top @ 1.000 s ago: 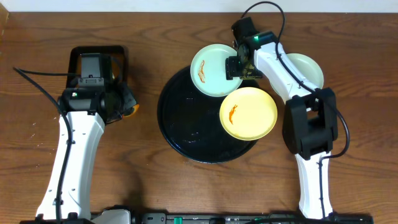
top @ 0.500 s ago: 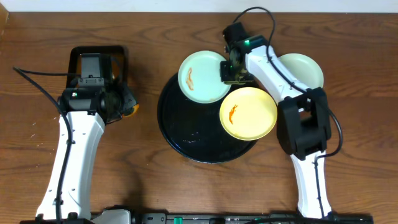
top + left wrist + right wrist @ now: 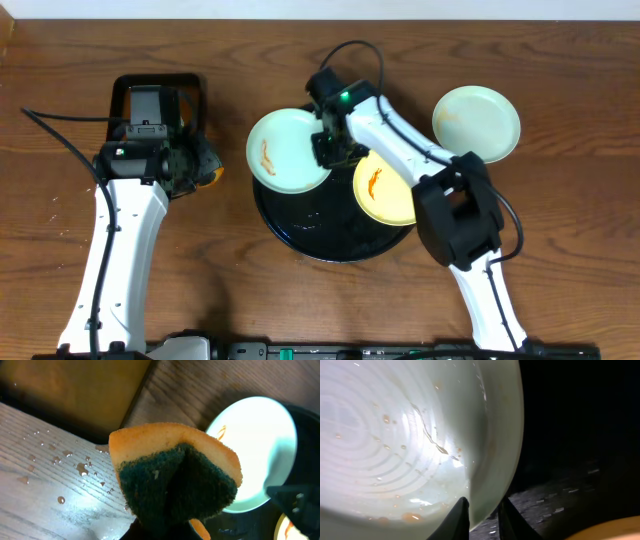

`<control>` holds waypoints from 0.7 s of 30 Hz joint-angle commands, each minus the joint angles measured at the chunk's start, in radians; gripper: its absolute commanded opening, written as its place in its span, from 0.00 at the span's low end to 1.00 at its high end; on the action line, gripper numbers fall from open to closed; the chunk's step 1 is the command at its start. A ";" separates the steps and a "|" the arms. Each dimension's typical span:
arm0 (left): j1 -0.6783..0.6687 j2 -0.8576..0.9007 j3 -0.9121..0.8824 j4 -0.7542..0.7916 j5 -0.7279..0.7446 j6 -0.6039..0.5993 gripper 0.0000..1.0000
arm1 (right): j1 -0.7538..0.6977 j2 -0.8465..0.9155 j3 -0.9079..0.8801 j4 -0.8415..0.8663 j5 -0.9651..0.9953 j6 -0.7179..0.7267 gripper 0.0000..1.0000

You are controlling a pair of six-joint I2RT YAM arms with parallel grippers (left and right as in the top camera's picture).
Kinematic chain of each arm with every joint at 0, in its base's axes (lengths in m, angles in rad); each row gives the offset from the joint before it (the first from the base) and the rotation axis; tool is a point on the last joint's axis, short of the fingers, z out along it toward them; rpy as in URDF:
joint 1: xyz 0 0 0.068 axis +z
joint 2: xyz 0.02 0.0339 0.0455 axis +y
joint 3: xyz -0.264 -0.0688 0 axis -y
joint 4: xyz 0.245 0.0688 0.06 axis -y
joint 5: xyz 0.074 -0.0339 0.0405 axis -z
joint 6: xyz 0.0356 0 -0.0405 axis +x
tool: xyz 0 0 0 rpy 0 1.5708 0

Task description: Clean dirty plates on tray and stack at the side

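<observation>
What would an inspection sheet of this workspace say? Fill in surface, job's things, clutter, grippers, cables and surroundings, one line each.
Surface: brown wooden table; water droplets near the sponge.
Job's things: round black tray; mint plate, orange-smeared, overhanging the tray's left edge; yellow plate, smeared, on the tray; third plate on the table, right of the tray.
Clutter: rectangular tray of brown liquid.
Grippers: left gripper shut on the sponge; right gripper part open around the mint plate's rim.
Cables: black cable lying left of the rectangular tray; cable loop rising behind the right gripper.
Surroundings: nothing seen.

mint plates point(image 3: 285, 152) point(image 3: 476, 122): 2 | yellow plate point(image 3: 380, 200): 1 | round tray point(image 3: 310, 228): 1 | sponge point(image 3: 175, 475): 1 | rectangular tray point(image 3: 120, 95): 1
</observation>
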 commanded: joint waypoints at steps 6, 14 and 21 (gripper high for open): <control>0.004 0.000 -0.004 0.012 -0.027 0.007 0.08 | 0.009 0.008 -0.045 0.019 0.067 0.101 0.06; 0.004 0.000 -0.004 0.019 -0.027 0.007 0.08 | -0.022 0.005 -0.027 0.014 -0.019 0.061 0.25; 0.004 0.000 -0.004 0.055 -0.034 0.026 0.08 | -0.017 0.005 -0.028 -0.033 0.085 0.061 0.01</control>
